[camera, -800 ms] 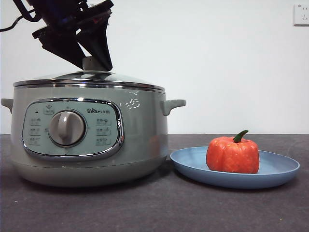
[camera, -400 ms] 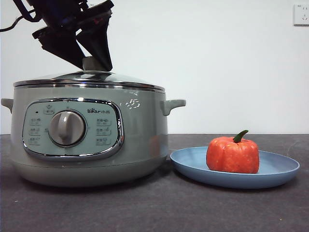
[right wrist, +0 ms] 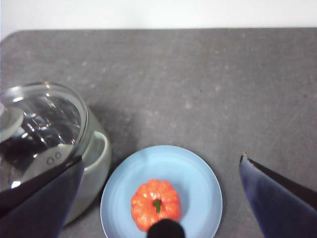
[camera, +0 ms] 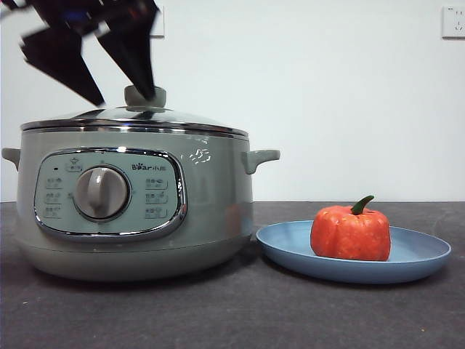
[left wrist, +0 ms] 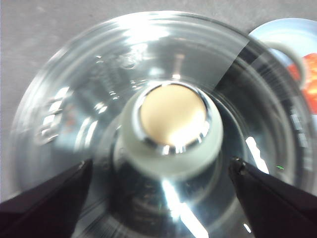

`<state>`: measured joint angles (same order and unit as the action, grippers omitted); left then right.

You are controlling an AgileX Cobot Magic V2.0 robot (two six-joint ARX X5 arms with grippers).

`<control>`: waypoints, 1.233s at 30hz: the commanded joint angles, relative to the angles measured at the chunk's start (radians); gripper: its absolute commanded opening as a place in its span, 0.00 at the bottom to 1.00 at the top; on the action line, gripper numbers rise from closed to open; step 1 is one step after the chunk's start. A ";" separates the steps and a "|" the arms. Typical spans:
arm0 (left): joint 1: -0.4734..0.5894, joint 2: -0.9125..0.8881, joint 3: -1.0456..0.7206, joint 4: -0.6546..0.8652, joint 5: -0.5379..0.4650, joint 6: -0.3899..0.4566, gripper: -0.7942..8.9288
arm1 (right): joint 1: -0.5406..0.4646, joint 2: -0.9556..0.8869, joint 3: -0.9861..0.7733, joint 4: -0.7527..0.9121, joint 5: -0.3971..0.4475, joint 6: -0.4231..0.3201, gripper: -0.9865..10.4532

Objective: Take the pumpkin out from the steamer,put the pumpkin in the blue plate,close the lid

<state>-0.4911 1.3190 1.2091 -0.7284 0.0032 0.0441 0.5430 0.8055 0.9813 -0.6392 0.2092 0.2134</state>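
Observation:
The sage-green steamer [camera: 211, 196] stands at the left with its glass lid [camera: 182, 118] seated on the rim. My left gripper [camera: 123, 98] is open just above the lid, one jaw on each side of the green knob [camera: 145, 97] and clear of it. The left wrist view shows the knob [left wrist: 171, 129] centred between the spread jaws of my left gripper [left wrist: 162, 163]. The pumpkin [camera: 350, 233] sits upright in the blue plate [camera: 421, 254] right of the steamer. My right gripper [right wrist: 161, 159] is open and empty, high above the pumpkin [right wrist: 156, 203] and the plate [right wrist: 198, 173].
The dark grey table [camera: 232, 313] runs to a white wall, and its far edge [right wrist: 163, 29] shows in the right wrist view. A wall socket [camera: 453, 22] is at the upper right. The steamer's side handle [camera: 260, 156] points toward the plate.
My left gripper has let go of the lid knob, its jaws have spread apart and it has shifted a little sideways. The lid stays on the steamer. Pumpkin and plate have not moved.

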 commanded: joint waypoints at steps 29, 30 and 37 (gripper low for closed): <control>-0.001 -0.824 -0.444 0.015 -0.132 -0.055 0.08 | 0.021 -0.224 -0.360 0.302 0.006 -0.035 0.08; -0.001 -0.818 -0.444 0.012 -0.131 -0.057 0.08 | 0.021 -0.224 -0.360 0.301 0.005 -0.035 0.08; -0.001 -0.816 -0.444 0.009 -0.131 -0.056 0.08 | 0.021 -0.224 -0.360 0.301 0.006 -0.035 0.08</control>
<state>-0.4915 0.5064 0.7673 -0.7242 -0.1280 -0.0021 0.5632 0.5846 0.6250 -0.3439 0.2127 0.1688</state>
